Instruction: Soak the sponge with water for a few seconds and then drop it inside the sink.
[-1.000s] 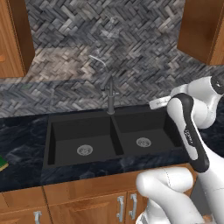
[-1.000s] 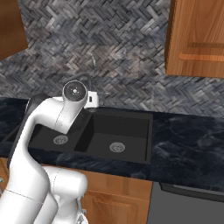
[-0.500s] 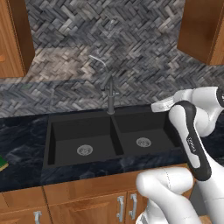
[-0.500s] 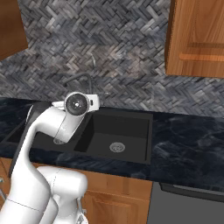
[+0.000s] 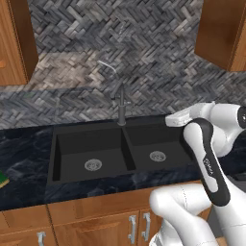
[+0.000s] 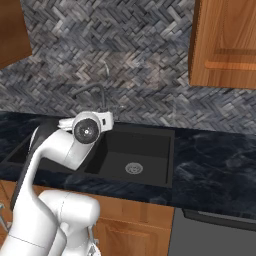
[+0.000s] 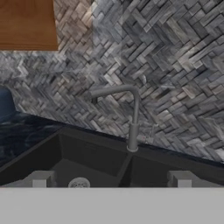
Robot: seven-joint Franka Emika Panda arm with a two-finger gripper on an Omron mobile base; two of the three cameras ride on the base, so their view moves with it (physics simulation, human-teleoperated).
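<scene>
Trouble is most likely to come from reach: the sponge [image 5: 2,181] lies at the far left edge of the left base view, on the dark counter [image 5: 24,190] well apart from the sink [image 5: 91,146], while the arm's hand sits folded near the sink's right end. Stretching that far sideways could leave the claw short of the sponge or bring it down on a corner, so that the block slides on the smooth stone instead of being caught. Swinging across also carries the arm past the faucet [image 5: 121,108], which stands at the back between the two basins; a low path could strike it.

No stream falls from the spout in any view, so the water seems to be off, and soaking cannot happen until that changes.

In the hand view the gripper [image 7: 111,180] has its two tips set wide apart with nothing between them, pointing at the faucet [image 7: 131,118] and the tiled wall [image 7: 166,52].

Both basins hold nothing but a round silver drain each [image 5: 93,165] [image 5: 157,156]. I judge the task barely begun.
</scene>
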